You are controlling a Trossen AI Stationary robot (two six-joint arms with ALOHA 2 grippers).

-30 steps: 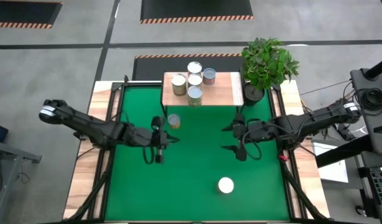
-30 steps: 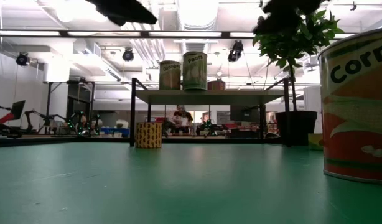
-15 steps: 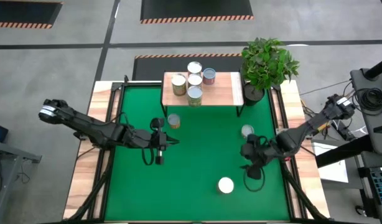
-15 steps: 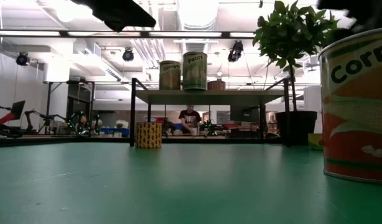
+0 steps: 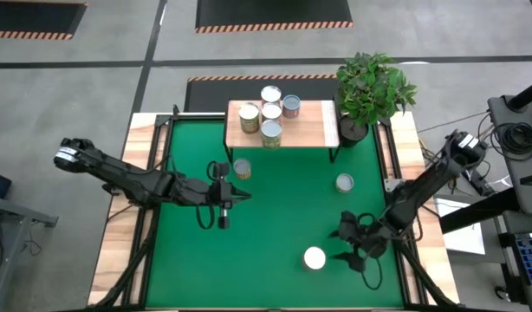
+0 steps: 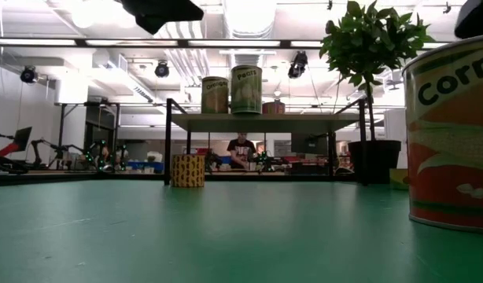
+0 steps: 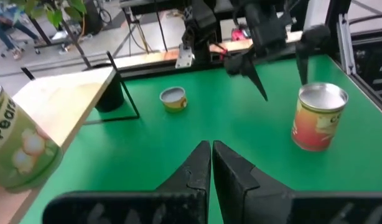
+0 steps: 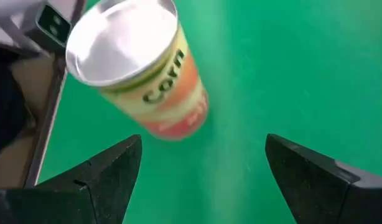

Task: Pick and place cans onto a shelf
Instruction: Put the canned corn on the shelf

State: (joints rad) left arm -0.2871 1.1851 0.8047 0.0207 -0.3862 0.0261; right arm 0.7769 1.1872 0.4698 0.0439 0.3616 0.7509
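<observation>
Several cans [image 5: 269, 114] stand on the light-wood shelf [image 5: 314, 130] at the table's far edge. An orange-labelled can [image 5: 242, 168] stands on the green mat in front of the shelf. A short can [image 5: 344, 183] stands toward the right. A corn can [image 5: 314, 257] stands upright near the near edge; it also shows in the right wrist view [image 8: 141, 68]. My right gripper [image 5: 343, 245] is open just right of the corn can and touches nothing. My left gripper [image 5: 223, 204] is shut and empty, near the orange-labelled can.
A potted plant [image 5: 373, 87] stands at the shelf's right end. The shelf's black legs [image 6: 168, 141] reach down to the mat. Wooden table borders run along both sides [image 5: 119, 217]. A person shows in the room beyond the table [image 6: 241, 149].
My right gripper has gone from the middle right of the mat toward the table's near edge, up to the corn can, still open. The short can now shows where the arm had covered it.
</observation>
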